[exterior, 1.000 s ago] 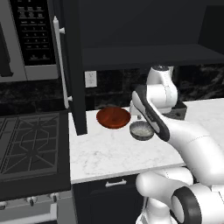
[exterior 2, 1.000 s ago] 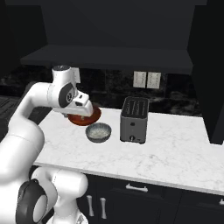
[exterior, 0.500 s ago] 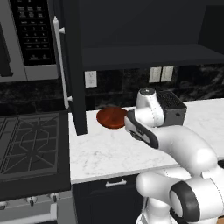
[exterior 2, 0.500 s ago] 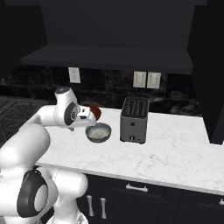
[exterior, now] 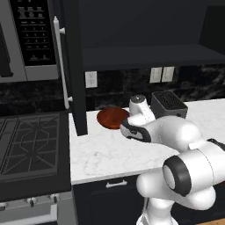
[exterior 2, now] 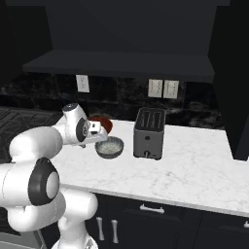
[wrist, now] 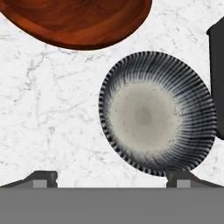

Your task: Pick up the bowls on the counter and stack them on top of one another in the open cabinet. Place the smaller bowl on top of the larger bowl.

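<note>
The gripper (wrist: 111, 178) is held low over the counter (wrist: 48, 113), its fingertips (wrist: 41, 178) spread wide and nothing between them. The grey bowl (wrist: 157, 113) is seen just beyond one fingertip, resting on the counter beside the toaster (exterior 2: 149, 133). The red bowl (wrist: 78, 19) lies near it, apart. The cabinet (exterior: 145, 55) shelf is seen above.

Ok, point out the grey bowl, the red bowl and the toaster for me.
grey bowl (wrist: 157, 113), hand view, pale inside centre.
red bowl (exterior: 110, 117), left base view, inside.
toaster (exterior 2: 148, 137), right base view, front face.
</note>
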